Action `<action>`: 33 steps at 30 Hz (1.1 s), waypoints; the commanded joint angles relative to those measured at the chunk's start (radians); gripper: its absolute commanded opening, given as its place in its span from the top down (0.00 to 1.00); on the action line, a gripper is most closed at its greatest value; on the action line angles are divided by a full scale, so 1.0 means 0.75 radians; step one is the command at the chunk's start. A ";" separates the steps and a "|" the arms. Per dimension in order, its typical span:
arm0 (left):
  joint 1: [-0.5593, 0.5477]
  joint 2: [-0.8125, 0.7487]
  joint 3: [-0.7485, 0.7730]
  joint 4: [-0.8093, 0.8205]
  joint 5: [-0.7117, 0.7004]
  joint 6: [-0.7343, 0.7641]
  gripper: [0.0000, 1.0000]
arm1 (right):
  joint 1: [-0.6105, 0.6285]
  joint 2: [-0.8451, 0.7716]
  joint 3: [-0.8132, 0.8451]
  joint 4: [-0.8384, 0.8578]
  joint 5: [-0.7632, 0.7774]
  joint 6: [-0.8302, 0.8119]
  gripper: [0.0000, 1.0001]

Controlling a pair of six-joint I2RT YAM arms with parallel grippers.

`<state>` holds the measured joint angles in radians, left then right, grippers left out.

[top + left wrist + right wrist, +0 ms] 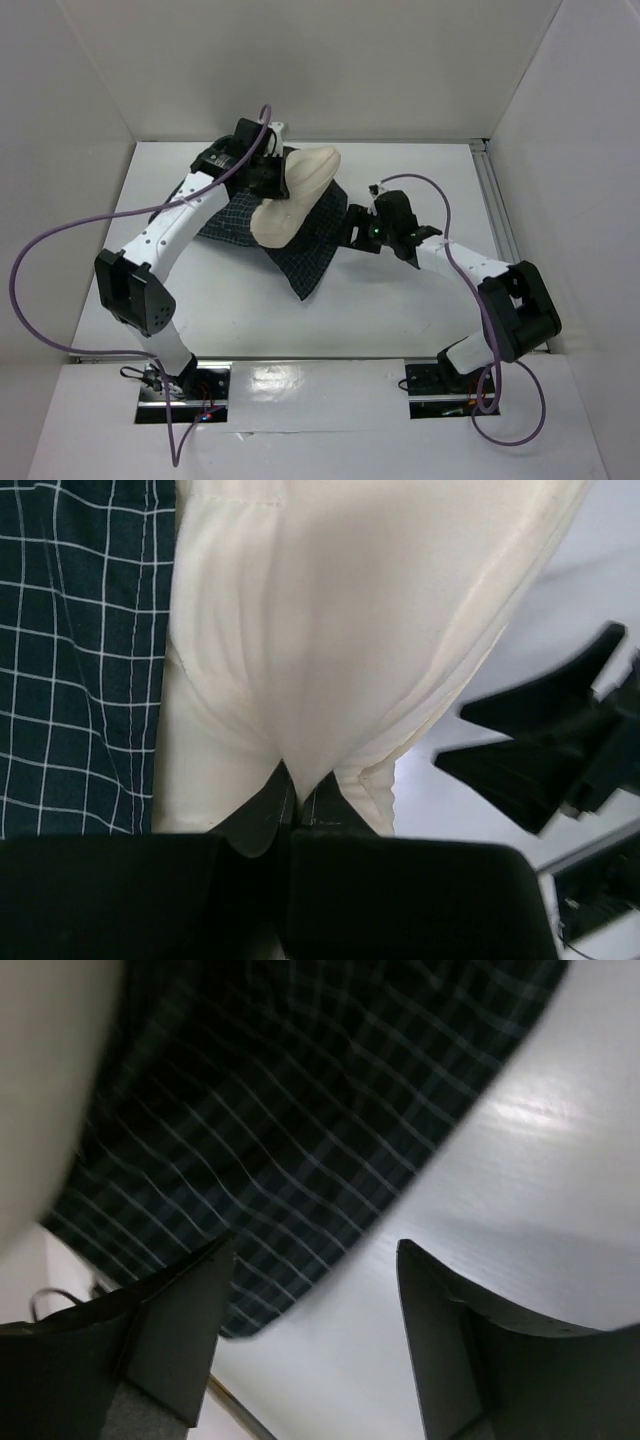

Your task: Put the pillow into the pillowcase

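Top external, left gripper (270, 178) reaching forward, pinching pillow (300, 195), right gripper (352, 227) wide, low beside pillowcase (312, 258)

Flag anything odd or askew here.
The pillow sits bunched on top of the pillowcase, not visibly inside, pinched into a fold by the left gripper. The pillowcase hangs rumpled and skewed over the table. The right gripper is open at its edge, holding nothing.
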<state>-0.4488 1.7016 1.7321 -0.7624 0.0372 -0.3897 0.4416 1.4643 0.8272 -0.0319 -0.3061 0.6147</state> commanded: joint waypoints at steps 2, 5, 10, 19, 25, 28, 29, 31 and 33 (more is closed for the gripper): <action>-0.089 -0.064 0.085 0.045 0.216 -0.122 1.00 | 0.006 0.005 0.098 0.181 0.052 0.062 0.30; -0.142 -0.064 0.118 0.045 0.157 -0.165 1.00 | 0.006 -0.013 0.098 0.243 0.067 0.086 0.31; -0.126 -0.052 0.147 0.092 0.239 -0.215 1.00 | 0.019 0.007 0.083 0.380 0.120 0.115 0.36; -0.001 -0.050 0.229 0.135 0.449 -0.266 1.00 | 0.045 0.183 0.126 0.643 0.222 0.115 0.47; 0.030 -0.037 0.257 0.135 0.527 -0.282 1.00 | 0.111 0.328 0.155 0.840 0.271 0.146 0.16; 0.030 -0.037 0.257 0.135 0.539 -0.294 1.00 | 0.123 0.414 0.155 0.973 0.271 0.188 0.13; 0.030 -0.049 0.257 0.135 0.539 -0.294 1.00 | 0.135 0.455 0.169 1.010 0.291 0.189 0.13; 0.042 -0.050 0.231 0.149 0.552 -0.294 1.00 | 0.149 0.496 0.202 1.094 0.342 0.201 0.13; 0.042 -0.062 0.231 0.161 0.566 -0.307 1.00 | 0.166 0.557 0.214 1.094 0.434 0.201 0.17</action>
<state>-0.4194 1.6981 1.8725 -0.7479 0.3687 -0.5842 0.5419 1.8416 0.9310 0.6350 -0.0925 0.7513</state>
